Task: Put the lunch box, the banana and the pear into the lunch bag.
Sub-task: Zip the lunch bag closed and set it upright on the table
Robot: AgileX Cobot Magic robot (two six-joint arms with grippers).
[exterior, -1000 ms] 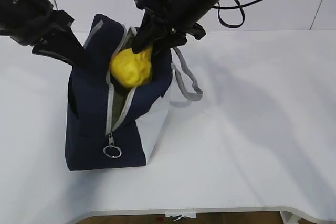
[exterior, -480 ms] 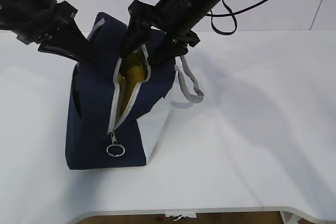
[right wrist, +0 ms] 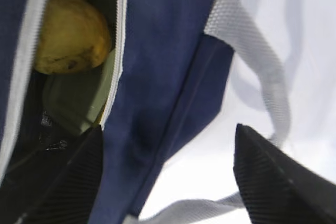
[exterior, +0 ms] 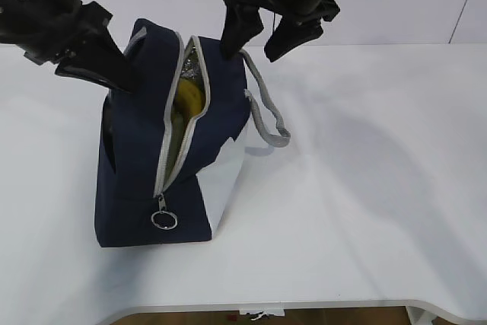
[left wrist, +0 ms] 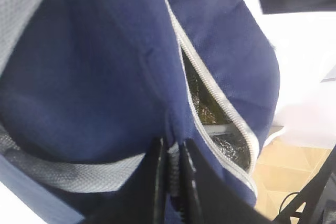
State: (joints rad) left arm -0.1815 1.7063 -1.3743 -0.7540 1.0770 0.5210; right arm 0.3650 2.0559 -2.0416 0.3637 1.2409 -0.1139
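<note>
The pear lies inside the lunch bag, below the released right tool.

The pear is no longer held above the opening; it now lies inside the lunch bag, on the pale green lid of the lunch box. One second earlier the right claw gripped the pear at the zipper opening; half a second earlier it was reaching into the bag. It is now raised out of the bag's opening with its fingers spread and empty. The zipper opening stands narrower. The grey strap handle has shifted slightly.
</note>
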